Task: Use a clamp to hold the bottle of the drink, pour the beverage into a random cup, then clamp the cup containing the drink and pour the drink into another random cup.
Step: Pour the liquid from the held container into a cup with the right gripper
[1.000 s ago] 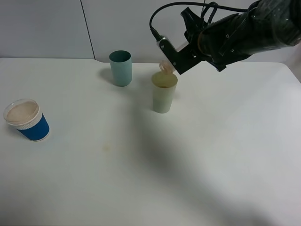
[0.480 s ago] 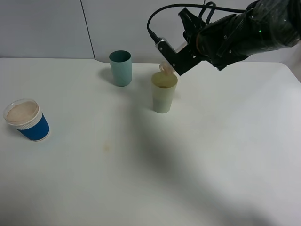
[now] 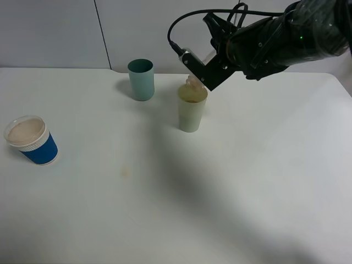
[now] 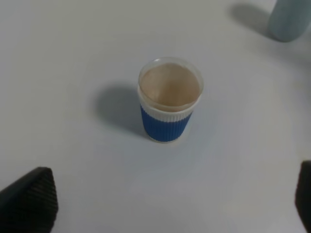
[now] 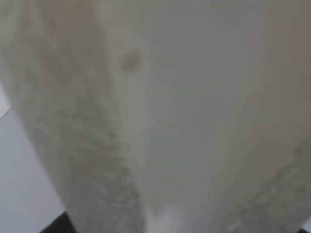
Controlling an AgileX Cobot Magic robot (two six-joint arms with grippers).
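Pale translucent plastic with a pinkish tint: the bottle (image 3: 193,81) is tipped mouth-down over the rim of the pale green cup (image 3: 191,113), which stands far of centre on the white table (image 3: 247,181). The right gripper (image 3: 201,74) is clamped tight on the bottle body. Its own wrist view is filled by a blurred pale surface, taken to be the bottle (image 5: 170,107). No stream can be made out, though a brownish tone shows at the cup's mouth. Step in hand, by judgement: the first pour, bottle into cup. The next move calls for righting the bottle and setting it down clear of the cups. The pale green cup must then be gripped by its wall and kept upright on the way to a second cup; the thin wall probably wants a gentle squeeze. The left gripper (image 4: 165,201) hangs with fingers spread wide and empty over the blue-sleeved cup (image 3: 33,142), near left. Lid or liquid at its top: cannot tell. Count: one bottle; three cups, the third a teal cup (image 3: 141,80), far, left of the pale one.
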